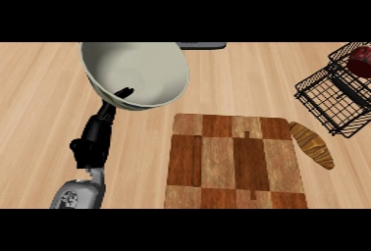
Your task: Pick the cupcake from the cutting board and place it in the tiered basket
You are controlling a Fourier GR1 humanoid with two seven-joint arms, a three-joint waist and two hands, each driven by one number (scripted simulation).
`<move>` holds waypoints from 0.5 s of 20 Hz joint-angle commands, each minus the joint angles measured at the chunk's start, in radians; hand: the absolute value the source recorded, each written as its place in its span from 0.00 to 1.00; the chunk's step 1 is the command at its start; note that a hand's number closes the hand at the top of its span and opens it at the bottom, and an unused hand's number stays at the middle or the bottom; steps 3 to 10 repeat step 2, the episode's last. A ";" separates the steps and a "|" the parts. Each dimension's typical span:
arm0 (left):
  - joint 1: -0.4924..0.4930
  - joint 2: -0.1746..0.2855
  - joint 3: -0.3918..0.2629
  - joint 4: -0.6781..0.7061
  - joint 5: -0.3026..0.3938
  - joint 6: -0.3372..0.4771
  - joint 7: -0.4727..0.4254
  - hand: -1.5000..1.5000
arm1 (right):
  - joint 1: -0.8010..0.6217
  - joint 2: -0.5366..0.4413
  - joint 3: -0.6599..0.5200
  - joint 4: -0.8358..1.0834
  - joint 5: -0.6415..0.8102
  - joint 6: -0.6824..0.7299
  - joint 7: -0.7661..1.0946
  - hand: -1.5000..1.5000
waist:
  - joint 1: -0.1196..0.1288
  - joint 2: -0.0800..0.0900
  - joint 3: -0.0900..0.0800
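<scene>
Judging by the bare brown chequered wooden cutting board, looks all but done. Puts the dark red rounded cupcake, as far as can be told from a shape cut off at the upper right edge, inside the black wire tiered basket. Leaves little beyond checking that placement. Shows only the black left hand at far left, fingers straight and pressed together, pointing up, one tip overlapping the rim of the large pale grey round bowl. Keeps well apart from the cupcake, with the board between. Shows no right hand

Checkered brown cutting board (light and dark), black basket
</scene>
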 commanded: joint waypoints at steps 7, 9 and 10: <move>-0.001 0.007 0.009 0.014 -0.002 0.001 -0.004 0.50 | 0.091 -0.034 -0.036 0.054 -0.024 0.060 -0.093 0.00 | -0.002 0.006 0.005; -0.001 0.007 0.009 0.014 -0.002 0.001 -0.004 0.50 | 0.091 -0.034 -0.036 0.054 -0.024 0.060 -0.093 0.00 | -0.002 0.006 0.005; -0.001 0.007 0.009 0.014 -0.002 0.001 -0.004 0.50 | 0.091 -0.034 -0.036 0.054 -0.024 0.060 -0.093 0.00 | -0.002 0.006 0.005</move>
